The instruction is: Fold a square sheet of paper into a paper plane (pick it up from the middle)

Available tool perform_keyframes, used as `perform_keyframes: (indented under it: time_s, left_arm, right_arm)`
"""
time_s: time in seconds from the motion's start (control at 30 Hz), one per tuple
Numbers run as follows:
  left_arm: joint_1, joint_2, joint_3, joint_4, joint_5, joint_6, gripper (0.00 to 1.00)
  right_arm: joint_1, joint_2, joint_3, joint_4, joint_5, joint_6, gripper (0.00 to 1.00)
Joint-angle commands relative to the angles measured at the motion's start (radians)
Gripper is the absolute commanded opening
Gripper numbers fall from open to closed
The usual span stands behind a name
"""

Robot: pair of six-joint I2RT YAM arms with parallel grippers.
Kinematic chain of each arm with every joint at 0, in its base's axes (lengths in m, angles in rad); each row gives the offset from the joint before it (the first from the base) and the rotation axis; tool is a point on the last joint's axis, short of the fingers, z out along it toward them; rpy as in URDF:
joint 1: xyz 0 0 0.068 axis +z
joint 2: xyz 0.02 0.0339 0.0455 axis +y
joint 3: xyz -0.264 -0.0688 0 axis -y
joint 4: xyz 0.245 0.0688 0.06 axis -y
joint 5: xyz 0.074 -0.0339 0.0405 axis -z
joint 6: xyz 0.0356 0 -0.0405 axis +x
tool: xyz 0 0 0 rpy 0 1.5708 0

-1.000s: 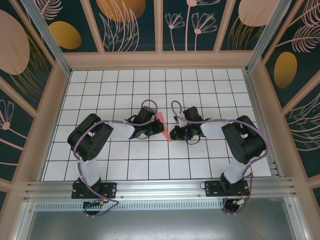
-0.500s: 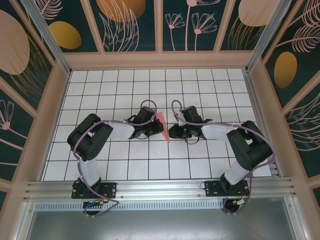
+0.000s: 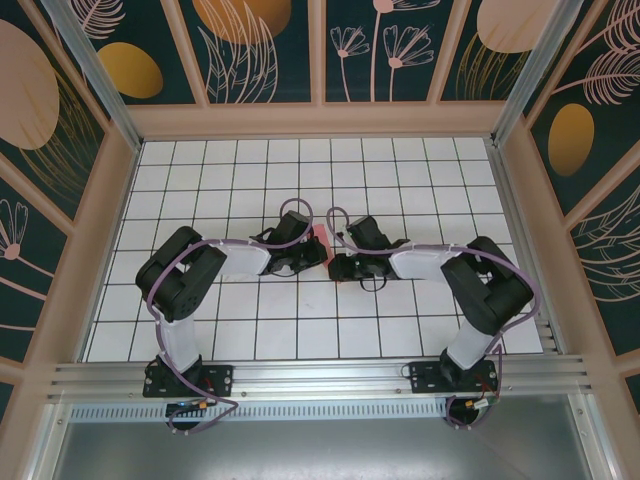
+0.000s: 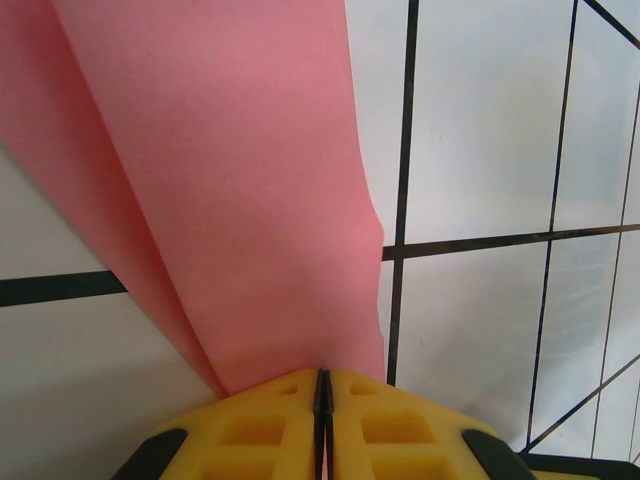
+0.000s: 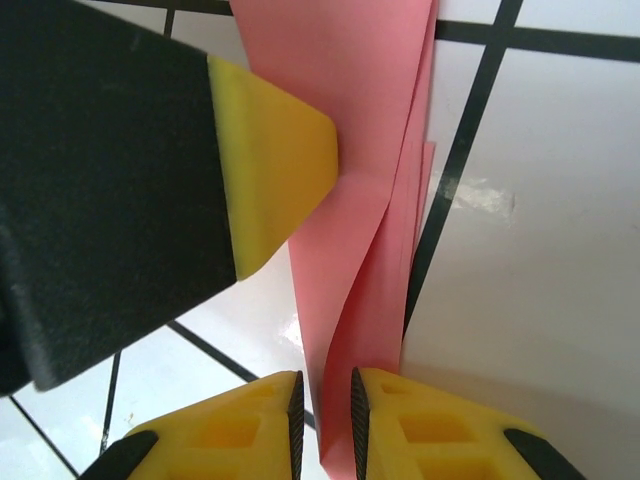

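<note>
Above the middle of the white gridded worktop (image 3: pixel 250 330), the folded salmon-pink paper sheet (image 4: pixel 250 200) is kept clenched in the left claw (image 4: pixel 322 378). Within the last second the right claw (image 5: pixel 327 395) has been brought in and slightly parted astride the paper's edge, so a handover or fresh crease is judged near. Room is crowded by the left claw's finger.

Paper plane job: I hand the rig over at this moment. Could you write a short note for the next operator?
Left claw: shut on the folded pink paper, gripping its edge.
Right claw: slightly open, with the paper's layers passing through the gap, not clamped.
Paper: between the two claws, near the middle of the table.
Done: the sheet is folded into several layers.
Left: any remaining folds, then release. Whether the plane is finished cannot be told.
</note>
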Motion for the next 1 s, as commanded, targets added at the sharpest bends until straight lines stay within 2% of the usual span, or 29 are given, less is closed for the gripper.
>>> perform_keyframes:
  time_s: [0.0, 0.2, 0.37, 0.43, 0.7, 0.97]
  left_arm:
    - [0.005, 0.033, 0.01, -0.058, -0.029, -0.014, 0.14]
    - [0.004, 0.026, 0.011, -0.061, -0.029, -0.02, 0.14]
    - [0.005, 0.001, 0.022, -0.056, -0.024, -0.013, 0.15]
    - [0.006, -0.024, 0.022, -0.045, -0.023, -0.003, 0.17]
    - [0.006, -0.118, -0.071, 0.155, 0.051, 0.03, 0.23]
    - [0.005, -0.098, -0.156, 0.305, 0.127, 0.018, 0.2]
  right_arm:
    - [0.011, 0.025, 0.036, -0.006, 0.027, 0.003, 0.24]
    - [0.021, 0.047, 0.041, -0.007, 0.06, -0.009, 0.21]
    - [0.015, 0.057, 0.016, 0.031, 0.014, -0.011, 0.06]
    - [-0.007, 0.045, -0.009, 0.072, -0.051, -0.002, 0.0]
    - [-0.101, -0.003, -0.079, 0.238, -0.343, 0.075, 0.0]
    - [-0.165, 0.032, -0.11, 0.317, -0.463, 0.155, 0.0]
